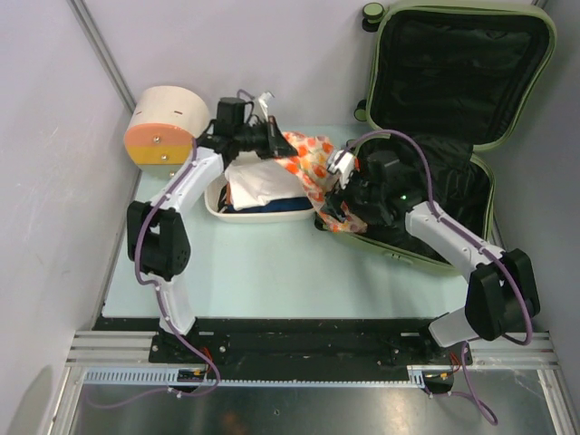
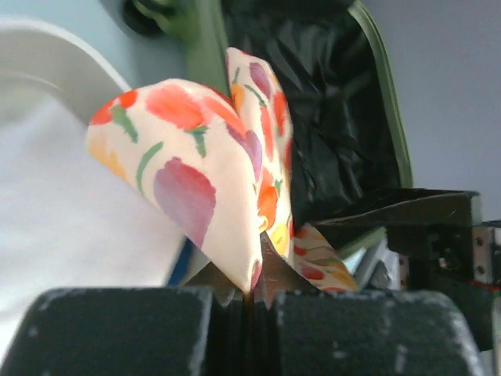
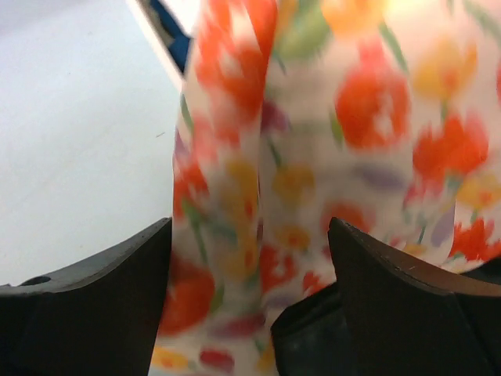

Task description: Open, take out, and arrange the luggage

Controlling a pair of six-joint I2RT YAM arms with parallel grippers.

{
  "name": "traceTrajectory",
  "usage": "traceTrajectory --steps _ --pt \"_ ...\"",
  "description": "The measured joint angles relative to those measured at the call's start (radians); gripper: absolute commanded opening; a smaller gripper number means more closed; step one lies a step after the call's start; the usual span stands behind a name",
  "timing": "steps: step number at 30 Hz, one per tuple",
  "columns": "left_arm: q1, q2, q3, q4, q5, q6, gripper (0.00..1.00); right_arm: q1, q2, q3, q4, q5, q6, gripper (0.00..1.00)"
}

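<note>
— Where is your luggage?

— Your green luggage (image 1: 471, 72) sits at the far right corner of the table (image 1: 254, 272). Its lid is up.

— And your fingers?

— Your left fingers (image 2: 117, 329) pinch the flower cloth (image 2: 196, 149) tight. The cloth hangs between the white tub (image 1: 217, 204) and the luggage. Your right fingers (image 3: 102, 305) are spread wide, one on each side of that same cloth.
</note>
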Motion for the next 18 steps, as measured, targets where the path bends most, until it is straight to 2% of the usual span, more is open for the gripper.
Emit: traceTrajectory --steps 8,10,13,18 --pt "0.191 0.041 0.035 0.087 -0.089 0.055 0.00 -0.098 -0.003 -0.002 0.019 -0.001 0.132 0.85" --pt "0.232 0.035 -0.012 0.140 -0.119 0.066 0.00 -0.103 -0.003 -0.002 0.019 -0.002 0.148 0.85" --pt "0.283 -0.001 -0.168 0.220 -0.184 0.084 0.00 -0.108 -0.003 -0.002 0.020 -0.003 0.163 0.85" --pt "0.300 -0.047 -0.364 0.270 -0.275 0.117 0.00 -0.109 -0.003 -0.002 0.026 -0.003 0.170 0.85"
